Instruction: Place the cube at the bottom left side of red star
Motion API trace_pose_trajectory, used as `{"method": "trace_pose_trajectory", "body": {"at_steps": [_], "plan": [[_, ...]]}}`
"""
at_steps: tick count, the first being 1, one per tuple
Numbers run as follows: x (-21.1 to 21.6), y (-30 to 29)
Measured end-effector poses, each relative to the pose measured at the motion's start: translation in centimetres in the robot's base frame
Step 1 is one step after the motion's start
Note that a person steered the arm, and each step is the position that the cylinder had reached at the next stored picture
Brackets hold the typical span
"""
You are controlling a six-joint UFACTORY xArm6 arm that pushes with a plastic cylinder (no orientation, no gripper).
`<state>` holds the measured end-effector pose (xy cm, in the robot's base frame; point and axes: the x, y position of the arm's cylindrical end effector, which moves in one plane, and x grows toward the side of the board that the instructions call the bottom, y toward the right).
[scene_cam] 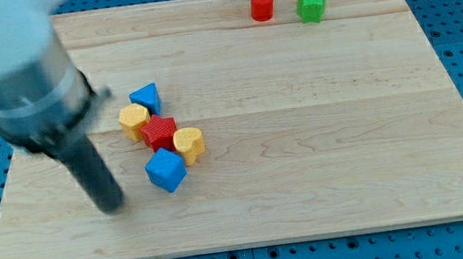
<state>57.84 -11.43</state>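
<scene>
Here, on the pale wooden board (303, 138), my tip (113, 206), a bare rod with nothing to grasp, stands just left of the blue cube (166, 170). The cube sits below the red star (159, 132), seemingly touching it; a small leftward nudge appears due, which means circling to its right first. The arm's upper body is blurred and cropped.

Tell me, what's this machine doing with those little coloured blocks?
It's a robot arm nudging blocks across a wooden board with a dark rod. My tip sits just left of the blue cube, apart from it. The cube already lies below the red star, slightly right, beside the yellow heart. Other blocks sit untouched at the view's top.
</scene>
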Motion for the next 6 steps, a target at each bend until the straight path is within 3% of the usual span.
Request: {"method": "trace_pose_trajectory", "body": {"at_steps": [1,3,5,6], "plan": [[-1.5,6.3],[-3.9,-1.8],[-4.9,3.7],[-3.0,4.6]]}}
